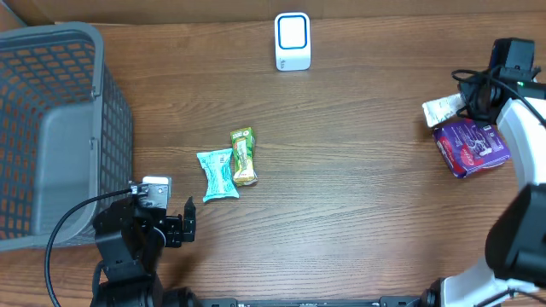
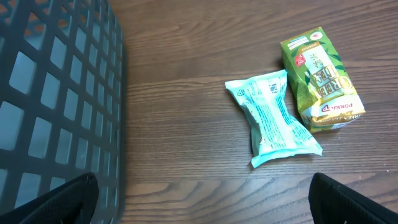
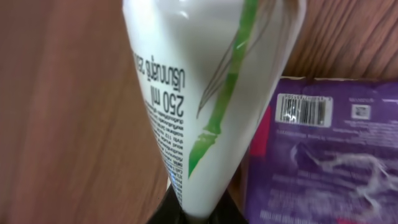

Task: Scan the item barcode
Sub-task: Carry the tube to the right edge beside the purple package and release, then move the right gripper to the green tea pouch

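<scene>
From overhead, my right pincer (image 1: pixel 461 102) sits at the far right edge of the surface (image 1: pixel 358 213), clenched on a white tube (image 1: pixel 442 110) — the item I take to be the one for scanning. The tube is just beside a purple packet (image 1: pixel 472 147) and well apart from the white scanner (image 1: pixel 293 41) standing at the back middle, so I judge the carry to the scanner is already over. The left pincer (image 1: pixel 184 222) hangs near the front left, spread wide and holding nothing, close to the grey mesh basket (image 1: pixel 53 34). I see nothing inside the basket; its floor shows bare. A teal packet (image 1: pixel 217 175) and a green tea carton (image 1: pixel 243 156) lie touching in the middle of the surface, probably waiting their turn.

In the left wrist view, the two dark fingers (image 2: pixel 59 199) frame the bottom corners with only wood between them. The basket wall fills the left side, and the packet and carton lie ahead.

In the right wrist view, the tube fills the frame, its narrow end pinched in the pincer. The side turned to the camera carries small print and a green bamboo drawing. I find no barcode on that side, so I'd guess it is on another side. The purple packet's own barcode (image 3: pixel 303 110) shows plainly behind it. Whether the tube is clear of the surface, I cannot tell.
</scene>
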You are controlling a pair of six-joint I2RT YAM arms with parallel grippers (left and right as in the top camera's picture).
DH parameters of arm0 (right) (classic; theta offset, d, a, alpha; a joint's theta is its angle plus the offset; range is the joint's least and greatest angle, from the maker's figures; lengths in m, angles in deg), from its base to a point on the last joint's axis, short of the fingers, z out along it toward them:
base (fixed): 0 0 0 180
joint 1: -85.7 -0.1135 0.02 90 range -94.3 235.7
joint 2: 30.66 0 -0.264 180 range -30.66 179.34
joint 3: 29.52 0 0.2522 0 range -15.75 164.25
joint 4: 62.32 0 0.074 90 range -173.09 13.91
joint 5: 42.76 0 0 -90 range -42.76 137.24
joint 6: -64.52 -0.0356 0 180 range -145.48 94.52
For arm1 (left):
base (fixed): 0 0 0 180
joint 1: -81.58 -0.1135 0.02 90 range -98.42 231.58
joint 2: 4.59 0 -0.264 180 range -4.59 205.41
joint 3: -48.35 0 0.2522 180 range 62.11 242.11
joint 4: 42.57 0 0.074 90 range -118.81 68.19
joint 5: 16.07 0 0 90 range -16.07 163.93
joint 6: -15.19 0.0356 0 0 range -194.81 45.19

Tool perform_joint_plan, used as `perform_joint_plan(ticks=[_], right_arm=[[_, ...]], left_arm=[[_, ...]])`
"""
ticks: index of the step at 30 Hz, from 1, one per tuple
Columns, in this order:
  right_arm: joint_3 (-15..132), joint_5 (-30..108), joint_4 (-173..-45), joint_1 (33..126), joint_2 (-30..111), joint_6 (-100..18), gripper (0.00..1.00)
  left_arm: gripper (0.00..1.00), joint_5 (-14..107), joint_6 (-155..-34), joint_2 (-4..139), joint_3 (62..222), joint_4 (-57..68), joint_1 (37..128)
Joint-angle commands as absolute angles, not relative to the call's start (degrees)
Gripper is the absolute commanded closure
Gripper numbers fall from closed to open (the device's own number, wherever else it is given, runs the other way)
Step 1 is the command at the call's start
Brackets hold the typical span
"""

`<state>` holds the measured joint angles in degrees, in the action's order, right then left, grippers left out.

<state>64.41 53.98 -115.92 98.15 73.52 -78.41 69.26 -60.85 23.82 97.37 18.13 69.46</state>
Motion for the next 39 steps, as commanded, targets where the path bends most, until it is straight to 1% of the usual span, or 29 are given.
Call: perform_joint_plan(ticks=[1,4,5,6,7,8,13,15,17,20,23,26,29,33,39], right_arm=[[65.1,54.1,-115.2,98.0,76.6,-77.8,0.92],[65.1,54.7,-116.1,98.2,77.9,-77.8,0.92],[65.1,54.7,-116.9,98.3,78.0,-77.8,0.90],[65.1,54.7,-117.4,98.5,78.0,-78.0,0.78],[65.1,54.6,-118.0,98.7,78.0,-78.0,0.63],[65.1,54.6,-118.7,99.1,78.0,-78.0,0.50],[65.5,51.6,-121.6,102.0,77.8,-77.2,0.21],[66.8,47.2,-122.6,103.4,77.4,-73.8,0.12],[68.7,41.9,-123.7,104.3,76.7,-70.4,0.07],[72.6,36.0,-126.2,104.5,75.0,-64.6,0.03],[76.7,30.8,-128.7,102.8,73.5,-58.1,0.05],[78.5,23.9,-129.8,99.2,72.4,-51.0,0.06],[78.4,18.8,-131.0,93.4,72.4,-45.7,0.06],[77.8,19.2,-133.3,83.8,73.0,-41.6,0.06],[74.0,20.6,-132.7,70.7,73.9,-41.1,0.05]], left_arm=[[0.01,69.5,-59.8,23.8,97.5,17.9,69.2],[0.00,69.5,-59.8,23.8,97.5,17.9,69.2],[0.01,69.5,-59.8,23.8,97.5,17.9,69.2],[0.01,69.5,-59.8,23.8,97.5,17.9,69.2],[0.00,69.5,-59.8,23.8,97.5,17.9,69.2],[0.00,69.5,-59.8,23.8,97.5,17.9,69.2],[0.01,69.5,-59.8,23.8,97.5,17.9,69.2],[0.00,69.5,-59.8,23.8,97.5,17.9,69.2],[0.00,69.5,-59.8,23.8,97.5,17.9,69.2],[0.01,69.5,-59.8,23.8,97.5,17.9,69.2],[0.01,69.5,-59.8,23.8,97.5,17.9,69.2],[0.00,69.5,-59.8,23.8,97.5,17.9,69.2],[0.00,69.5,-59.8,23.8,97.5,17.9,69.2],[0.00,69.5,-59.8,23.8,97.5,17.9,69.2],[0.00,69.5,-59.8,23.8,97.5,17.9,69.2]])
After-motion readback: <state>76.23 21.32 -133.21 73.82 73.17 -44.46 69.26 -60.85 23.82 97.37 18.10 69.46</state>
